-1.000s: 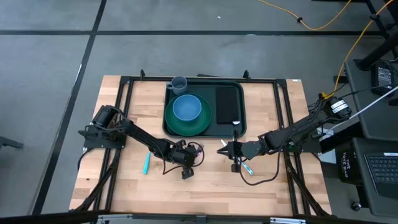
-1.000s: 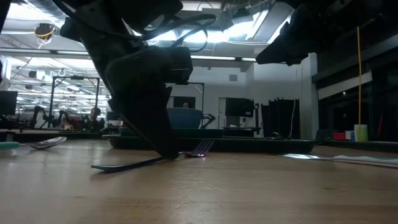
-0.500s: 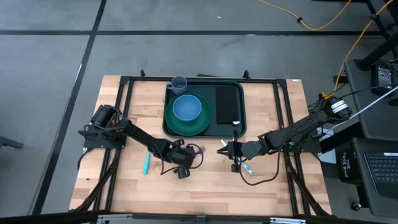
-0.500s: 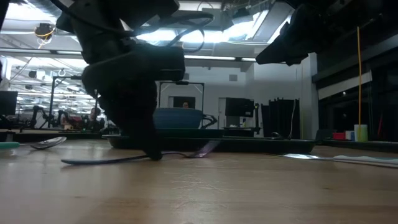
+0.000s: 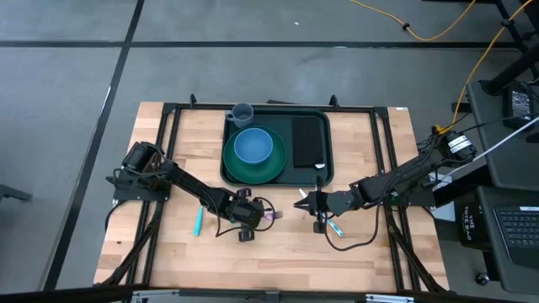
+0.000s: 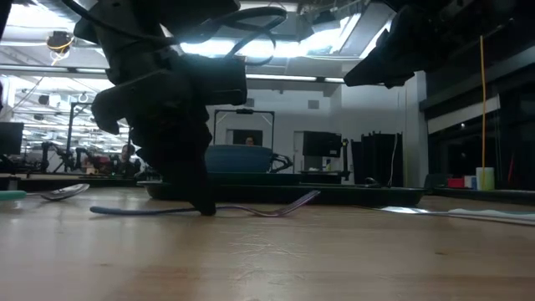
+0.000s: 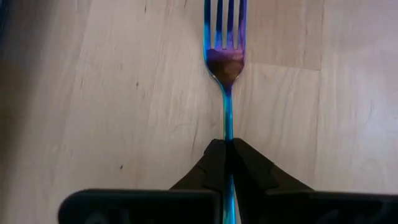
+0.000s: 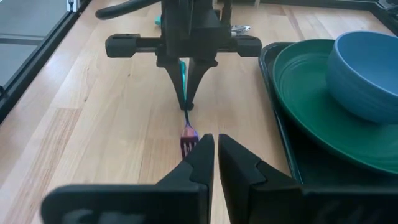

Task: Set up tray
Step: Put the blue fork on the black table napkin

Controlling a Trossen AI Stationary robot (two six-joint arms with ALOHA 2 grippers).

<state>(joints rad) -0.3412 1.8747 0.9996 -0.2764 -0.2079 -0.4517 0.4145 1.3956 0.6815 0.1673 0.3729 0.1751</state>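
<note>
On the wooden counter, near side of the tray, left gripper is down at the surface, clenched on the handle of an iridescent blue-purple fork. Fork lies flat on the wood, tines pointing right toward the right gripper; in the low view the tines curve up slightly off the counter. Left wrist view: both fingers pinch the thin handle, no gap.

Right gripper hovers just right of the fork tips, fingers close together, nothing between them, facing the left gripper across the fork. A teal-handled utensil lies just near-right of it.

Dark green tray sits at the far centre of the counter. In it: round green plate on the left with a blue bowl on top, flat black rectangle on the right. Grey cup at the tray's far-left corner. Another teal utensil on the counter left of the left gripper.
</note>
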